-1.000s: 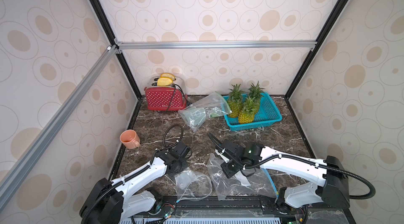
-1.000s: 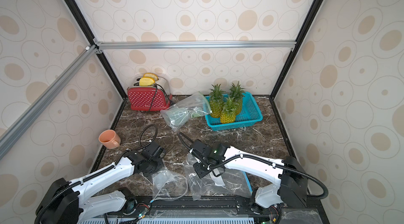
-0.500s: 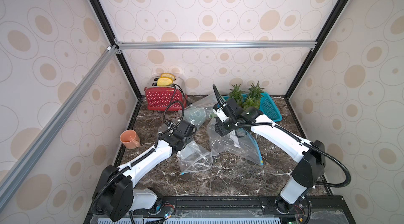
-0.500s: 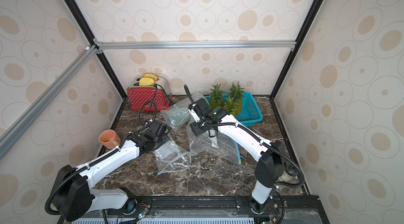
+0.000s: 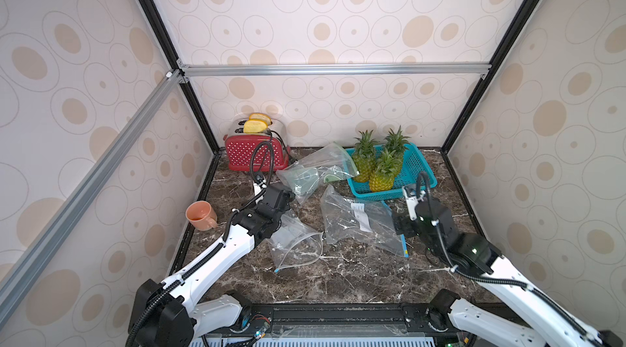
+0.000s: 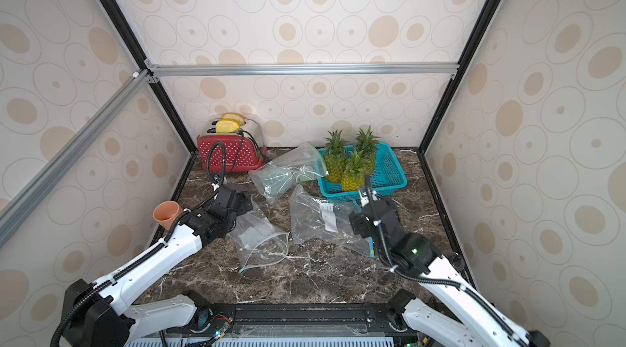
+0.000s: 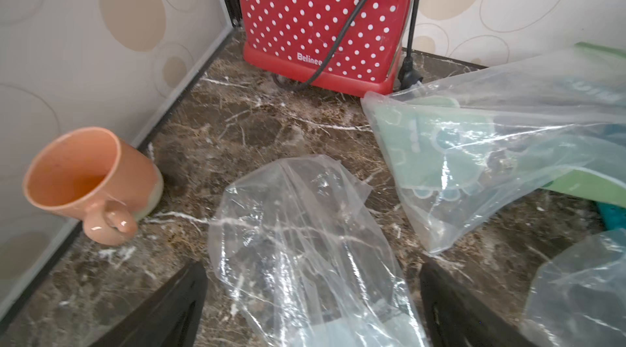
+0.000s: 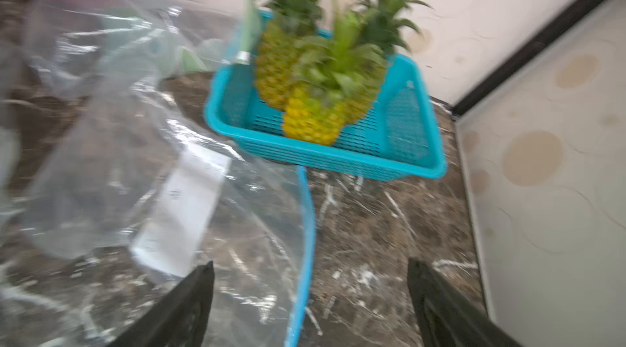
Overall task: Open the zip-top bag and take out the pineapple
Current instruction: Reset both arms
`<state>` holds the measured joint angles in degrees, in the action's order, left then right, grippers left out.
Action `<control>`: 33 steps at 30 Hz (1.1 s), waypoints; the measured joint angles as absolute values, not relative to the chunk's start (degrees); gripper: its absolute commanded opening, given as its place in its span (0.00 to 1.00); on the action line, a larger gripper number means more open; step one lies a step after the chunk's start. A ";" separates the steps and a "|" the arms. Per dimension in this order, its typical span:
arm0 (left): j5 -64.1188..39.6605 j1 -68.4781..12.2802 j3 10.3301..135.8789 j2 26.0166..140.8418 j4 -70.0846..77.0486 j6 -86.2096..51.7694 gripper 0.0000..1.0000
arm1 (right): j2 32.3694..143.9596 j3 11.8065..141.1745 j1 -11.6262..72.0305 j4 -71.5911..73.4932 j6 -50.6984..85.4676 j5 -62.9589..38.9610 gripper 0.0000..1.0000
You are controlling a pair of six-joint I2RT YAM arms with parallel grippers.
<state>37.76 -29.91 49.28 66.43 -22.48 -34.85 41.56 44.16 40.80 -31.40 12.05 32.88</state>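
Pineapples [image 5: 382, 179] stand together in the basket [image 5: 376, 195]; bags [image 5: 352, 223] lie slack on the table [image 5: 338, 277], so the left gripper [image 7: 310, 274] and right gripper [image 8: 310, 269] hover spread wide, holding nothing.

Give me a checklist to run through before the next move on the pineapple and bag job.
1. Left gripper free: ok, jaws wide, at the small bag, gripping nothing.
2. Right gripper free: ok, jaws wide, beside the blue zip of the big bag.
3. Pineapples out: ok, three stand in the basket.
4. Small and big bags empty: ok, no fruit shows through.
5. Back bag empty: cannot tell, its green print hides the inside.
6. Zip open: cannot tell.
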 measured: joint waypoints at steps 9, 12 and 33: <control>45.56 -27.53 33.58 65.28 -3.62 -16.29 0.99 | 33.85 22.70 24.88 -12.99 5.72 35.66 0.99; 46.06 -24.93 29.82 63.40 -0.08 -13.93 0.99 | 36.42 19.79 21.06 -5.82 5.06 34.74 0.99; 36.62 -12.45 15.14 68.25 32.75 -4.51 0.99 | 69.49 12.88 5.78 38.30 0.32 19.00 0.99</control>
